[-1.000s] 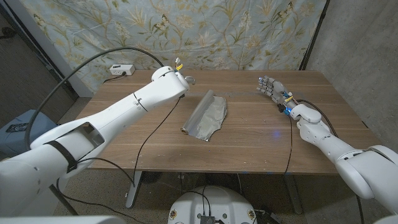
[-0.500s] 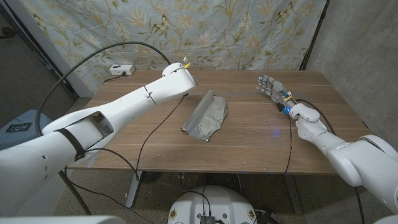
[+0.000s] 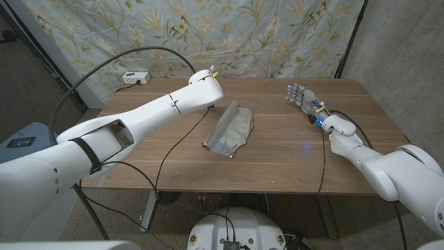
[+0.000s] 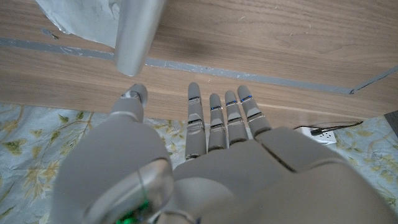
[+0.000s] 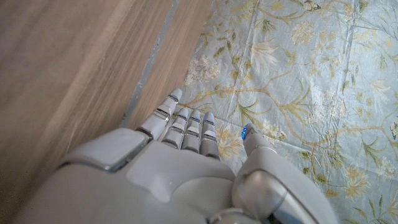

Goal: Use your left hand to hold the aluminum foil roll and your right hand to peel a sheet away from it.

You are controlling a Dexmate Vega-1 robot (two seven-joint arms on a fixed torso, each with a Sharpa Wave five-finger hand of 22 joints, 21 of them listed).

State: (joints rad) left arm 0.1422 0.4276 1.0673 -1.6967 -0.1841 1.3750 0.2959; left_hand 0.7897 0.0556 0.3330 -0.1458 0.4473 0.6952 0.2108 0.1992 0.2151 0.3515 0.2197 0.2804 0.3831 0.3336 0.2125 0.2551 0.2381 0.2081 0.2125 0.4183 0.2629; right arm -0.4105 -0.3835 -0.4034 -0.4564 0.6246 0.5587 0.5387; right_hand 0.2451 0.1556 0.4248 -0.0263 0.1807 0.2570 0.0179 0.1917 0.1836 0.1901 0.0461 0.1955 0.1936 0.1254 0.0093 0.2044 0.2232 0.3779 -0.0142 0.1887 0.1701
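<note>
silver foil roll (image 3: 222, 126) unheld; no writing legible.

Wooden table (image 3: 277, 156), brown grain, with a thin grey seam line running along its top near the far edge, seen in the left wrist view. Floral cloth (image 3: 229, 35) hangs as a backdrop behind the table: pale blue-green with leaves and flowers. White power strip (image 3: 134, 78) sits just behind the table's far left corner, a cable leading from it. Blue bin (image 3: 21, 142) stands on the floor, left of the table.
</note>
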